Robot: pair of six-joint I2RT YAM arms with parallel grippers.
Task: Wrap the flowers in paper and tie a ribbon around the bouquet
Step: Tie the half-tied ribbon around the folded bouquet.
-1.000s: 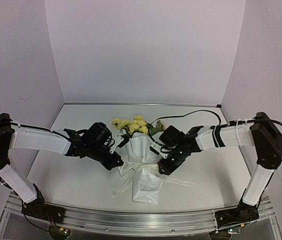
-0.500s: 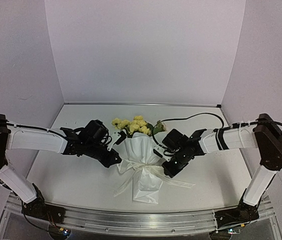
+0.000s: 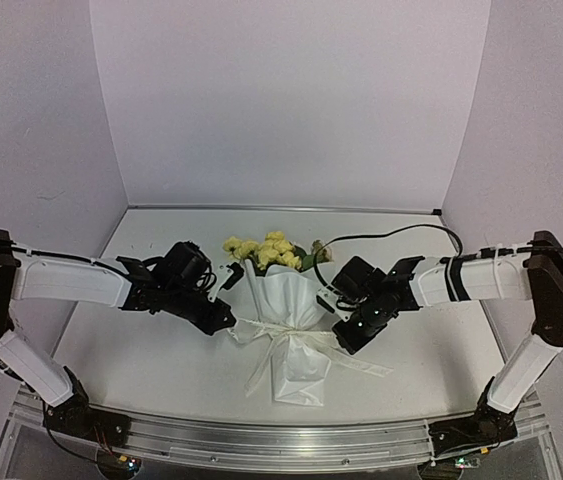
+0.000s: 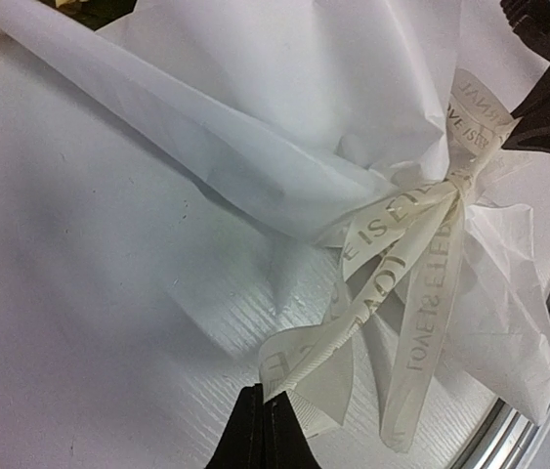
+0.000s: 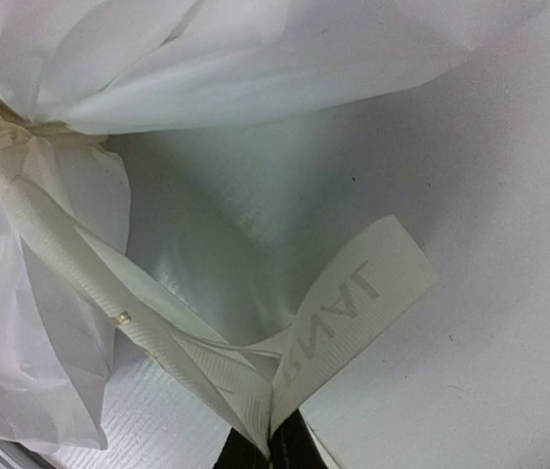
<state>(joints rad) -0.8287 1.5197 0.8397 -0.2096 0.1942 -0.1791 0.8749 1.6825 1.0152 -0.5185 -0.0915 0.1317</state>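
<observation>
Faint grey capitals on the cream ribbon, "LOVE IS ETER" on the tail at six o'clock of the knot, "NAL" at one o'clock

One bouquet, one ribbon, one table — two grippers: left gripper, right gripper.

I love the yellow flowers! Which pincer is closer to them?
Left. Left pincer grips the ribbon down-left of the flowers; right pincer grips it farther off, down-right.
</observation>
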